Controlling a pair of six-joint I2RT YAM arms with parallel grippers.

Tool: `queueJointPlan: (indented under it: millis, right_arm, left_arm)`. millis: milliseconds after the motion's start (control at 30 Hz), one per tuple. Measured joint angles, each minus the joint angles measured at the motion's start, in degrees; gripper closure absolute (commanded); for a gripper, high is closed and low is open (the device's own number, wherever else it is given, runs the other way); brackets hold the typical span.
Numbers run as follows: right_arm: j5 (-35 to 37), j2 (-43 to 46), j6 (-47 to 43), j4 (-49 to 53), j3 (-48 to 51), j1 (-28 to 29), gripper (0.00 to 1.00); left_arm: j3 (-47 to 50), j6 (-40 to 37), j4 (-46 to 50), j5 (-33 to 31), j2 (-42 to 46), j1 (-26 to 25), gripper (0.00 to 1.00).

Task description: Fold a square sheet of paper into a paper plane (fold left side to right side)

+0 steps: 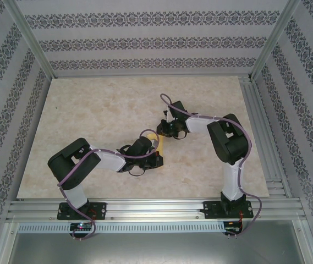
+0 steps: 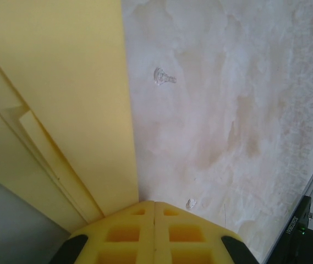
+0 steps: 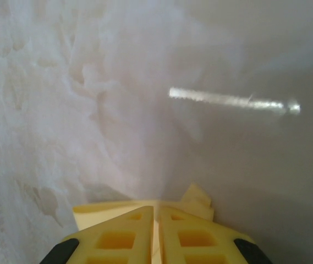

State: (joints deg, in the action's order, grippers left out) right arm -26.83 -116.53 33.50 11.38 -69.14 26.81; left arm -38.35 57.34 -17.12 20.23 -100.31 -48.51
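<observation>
The yellow sheet of paper point(image 1: 157, 142) lies folded in layers on the table between my two grippers, which hide most of it. In the left wrist view the paper point(image 2: 62, 82) spreads over the left side, with stepped folded edges. My left gripper point(image 2: 154, 204) is shut with nothing between its fingers, and its tip sits at the paper's right edge. My right gripper point(image 3: 156, 209) is slightly open over the paper point(image 3: 98, 213), which shows between the fingers and sticks out past both tips. From above, the left gripper point(image 1: 155, 157) and the right gripper point(image 1: 163, 132) stand close together. Whether the paper has a paper plane's shape I cannot tell.
The pale marbled tabletop point(image 1: 117, 110) stretches wide to the left and back. Aluminium rails point(image 1: 156, 209) run along the near edge and right side. Patterned walls point(image 1: 145, 44) enclose the back and sides. A small scratch mark point(image 2: 164, 77) shows on the table.
</observation>
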Motion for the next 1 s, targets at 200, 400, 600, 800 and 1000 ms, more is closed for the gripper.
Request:
queueJointPlan:
  millis: [200,400,600,800,1000]
  right_arm:
    - [1.8,-2.3,-0.9,0.7,-3.9,-2.8,0.88]
    - [2.0,-4.0,-2.0,2.6,-7.1,-3.8,0.87]
    - [4.3,-1.5,-2.4,3.2,-5.9,-5.7,0.86]
    - [3.6,11.9,-1.5,1.5,4.0,-5.5,0.86]
    - [1.7,18.3,2.8,-3.7,13.6,0.7,0.85]
  left_arm:
    - [0.2,0.0,0.0,0.0,0.2,0.0,1.0]
    - [0.2,0.0,0.3,0.2,0.3,0.0,1.0]
    - [0.2,0.0,0.9,0.2,0.5,-0.2,1.0]
    - [0.2,0.0,1.0,0.2,0.6,-0.3,1.0]
    - [0.2,0.0,1.1,0.2,0.6,-0.3,1.0]
